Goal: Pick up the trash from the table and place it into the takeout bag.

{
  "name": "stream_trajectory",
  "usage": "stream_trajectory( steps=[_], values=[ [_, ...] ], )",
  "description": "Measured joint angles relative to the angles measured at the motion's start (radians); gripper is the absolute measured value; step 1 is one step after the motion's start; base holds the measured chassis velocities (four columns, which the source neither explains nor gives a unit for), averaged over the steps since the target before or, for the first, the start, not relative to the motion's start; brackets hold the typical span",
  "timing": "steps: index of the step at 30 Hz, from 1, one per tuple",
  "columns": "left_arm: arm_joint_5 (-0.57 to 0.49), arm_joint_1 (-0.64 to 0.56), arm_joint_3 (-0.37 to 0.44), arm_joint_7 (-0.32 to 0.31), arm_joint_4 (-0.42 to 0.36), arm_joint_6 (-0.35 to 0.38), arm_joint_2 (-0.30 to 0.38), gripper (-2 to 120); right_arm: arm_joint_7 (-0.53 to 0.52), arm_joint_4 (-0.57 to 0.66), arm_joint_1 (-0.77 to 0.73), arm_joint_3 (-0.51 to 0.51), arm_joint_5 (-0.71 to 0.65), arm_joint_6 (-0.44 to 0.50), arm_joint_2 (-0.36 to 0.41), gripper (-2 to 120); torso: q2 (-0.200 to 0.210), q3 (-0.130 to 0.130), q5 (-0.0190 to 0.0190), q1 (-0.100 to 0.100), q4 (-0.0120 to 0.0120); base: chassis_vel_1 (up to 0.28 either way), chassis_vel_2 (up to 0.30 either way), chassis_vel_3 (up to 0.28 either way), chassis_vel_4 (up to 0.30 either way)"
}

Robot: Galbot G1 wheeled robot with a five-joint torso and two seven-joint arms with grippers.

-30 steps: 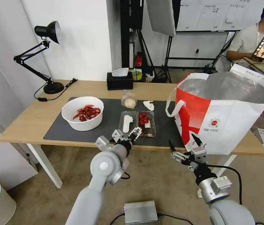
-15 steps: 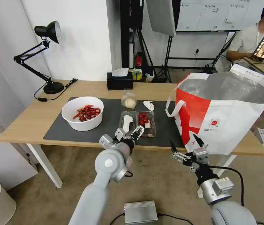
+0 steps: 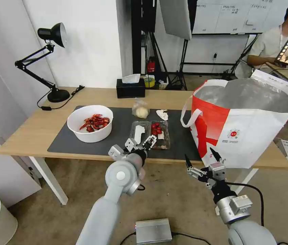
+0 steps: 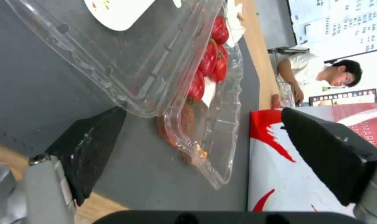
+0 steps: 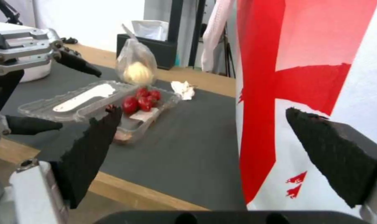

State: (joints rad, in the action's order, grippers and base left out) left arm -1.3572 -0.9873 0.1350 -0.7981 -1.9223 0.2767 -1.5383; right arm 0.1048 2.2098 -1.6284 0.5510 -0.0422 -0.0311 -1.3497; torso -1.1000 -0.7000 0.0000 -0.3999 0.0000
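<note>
left end effector (image 3: 140, 143) spread at the clear tray's (image 3: 149, 134) near edge; right end effector (image 3: 201, 162) spread, idle.

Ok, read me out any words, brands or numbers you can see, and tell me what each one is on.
Only part of a word can be read: "DMARK", on the takeout bag.
Takeout bag: round red logo with small print beneath, too small to read.
Whiteboard on the back wall: handwritten lines, too blurred.
Black tissue box: no text visible.

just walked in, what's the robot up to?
Clearing table trash into the takeout bag. The left gripper is open at the near edge of the clear plastic tray, not gripping it. The right gripper hangs open off the table's front edge, by the bag. Bowl of shells, bagged lump and tissue sit on the mat.
</note>
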Motion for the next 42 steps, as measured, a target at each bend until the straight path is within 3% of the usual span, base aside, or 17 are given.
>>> stream_trajectory(
  steps=[18,30,42],
  values=[
    [0.024,-0.013,0.012,0.009,-0.029,-0.040,-0.001,100,0.004,-0.030,-0.001,-0.026,0.031,0.024,-0.018,100,0.000,0.000,-0.0001,0.000,0.0000,0.000,0.000,0.000,0.000],
    [0.050,-0.023,0.024,0.097,-0.048,-0.095,0.006,100,0.006,-0.034,-0.002,-0.034,0.038,0.029,-0.022,100,0.000,0.000,-0.0001,0.000,0.0000,0.000,0.000,0.000,0.000],
    [0.047,-0.020,0.019,0.134,-0.068,-0.106,0.014,100,0.006,-0.026,-0.006,-0.032,0.039,0.029,-0.019,100,0.000,0.000,0.0000,0.000,0.0000,0.000,0.000,0.000,0.000]
  ],
)
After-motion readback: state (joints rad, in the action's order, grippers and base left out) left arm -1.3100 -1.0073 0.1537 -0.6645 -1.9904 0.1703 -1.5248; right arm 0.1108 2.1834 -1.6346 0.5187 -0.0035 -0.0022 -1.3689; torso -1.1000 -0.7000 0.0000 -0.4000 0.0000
